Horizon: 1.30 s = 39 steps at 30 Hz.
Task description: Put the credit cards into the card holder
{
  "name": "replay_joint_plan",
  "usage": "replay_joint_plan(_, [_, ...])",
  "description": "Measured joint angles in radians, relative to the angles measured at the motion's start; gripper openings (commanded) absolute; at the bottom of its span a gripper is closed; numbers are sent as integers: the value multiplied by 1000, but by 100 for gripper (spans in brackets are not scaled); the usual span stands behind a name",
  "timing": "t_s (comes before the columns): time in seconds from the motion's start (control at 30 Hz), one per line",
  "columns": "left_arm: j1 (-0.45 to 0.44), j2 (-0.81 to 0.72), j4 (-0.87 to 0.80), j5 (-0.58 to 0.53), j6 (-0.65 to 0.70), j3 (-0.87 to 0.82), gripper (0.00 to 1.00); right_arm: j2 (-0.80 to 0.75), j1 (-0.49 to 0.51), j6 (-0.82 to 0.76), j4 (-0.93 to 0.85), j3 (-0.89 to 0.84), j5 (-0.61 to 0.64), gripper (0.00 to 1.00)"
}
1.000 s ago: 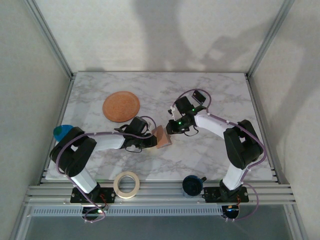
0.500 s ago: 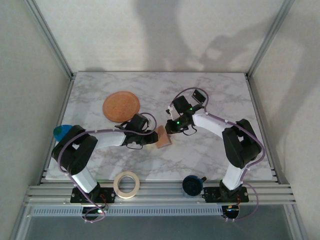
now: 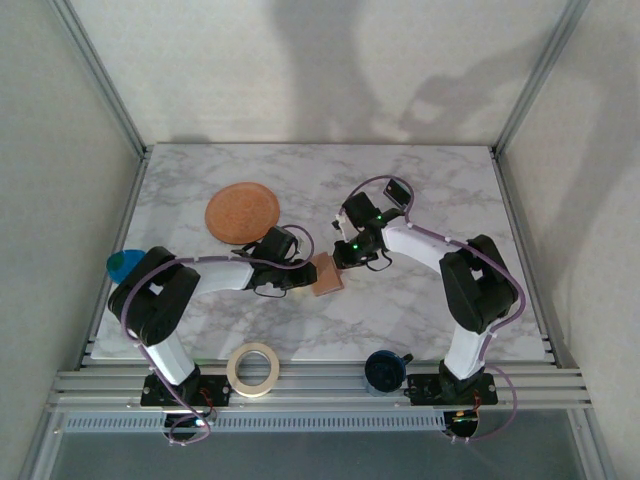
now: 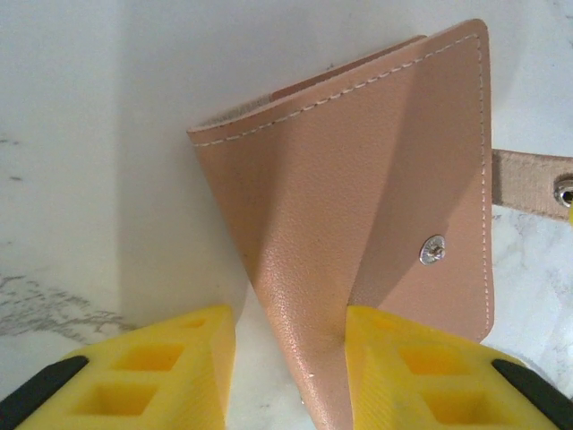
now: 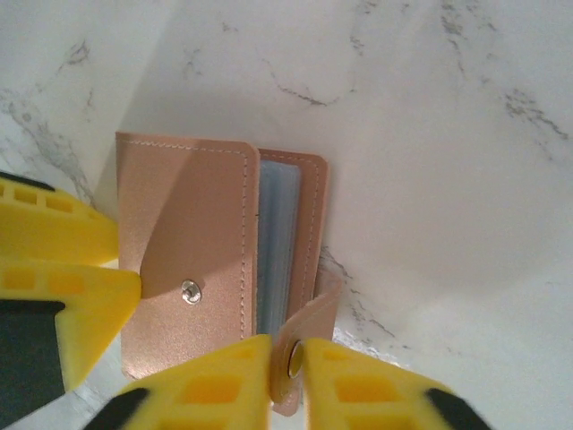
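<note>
**Two pincers spread a card holder (image 5: pixel 188 260) on the marble counter (image 5: pixel 430 134).** The right pincer (image 5: pixel 288 354) is closed narrow on the snap tab (image 5: pixel 319 303), with the holder's body lying just ahead of its fingertips. The left pincer (image 4: pixel 291 327) stands part-open astride a corner of the front cover (image 4: pixel 358 179). The leather leans on one finger with a gap at the other, so whether it truly grips cannot be told.

That loose side looks the weak point. Should the cover slip out, it could flop over the sleeves (image 5: pixel 273 242) and close the mouth a card would need. The tab is a thin strap held by its very end. A pull from the right pincer might slide it free, or drag the light holder across the smooth counter rather than spread it.

Between the covers, directly ahead of the right pincer, the sleeves sit as a pale blue-grey stack. Whether any card lies among them cannot be told.
</note>
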Motion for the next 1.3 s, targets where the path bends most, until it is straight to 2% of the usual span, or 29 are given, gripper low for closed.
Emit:
replay_joint_plan(0.17, [1,3,3,7,3,0,34,0,1,-1,0,0,-1,0])
replay_joint_plan(0.47, [2,9,21,21,3,0,26,2,2,4,22,0,-109,0])
replay_joint_plan(0.73, [3,9,26,26,3,0,21,55,14,26,55,1,-151,17])
replay_joint_plan(1.3, [7,11,37,31,3,-1,20,72,21,31,63,3,-159,20])
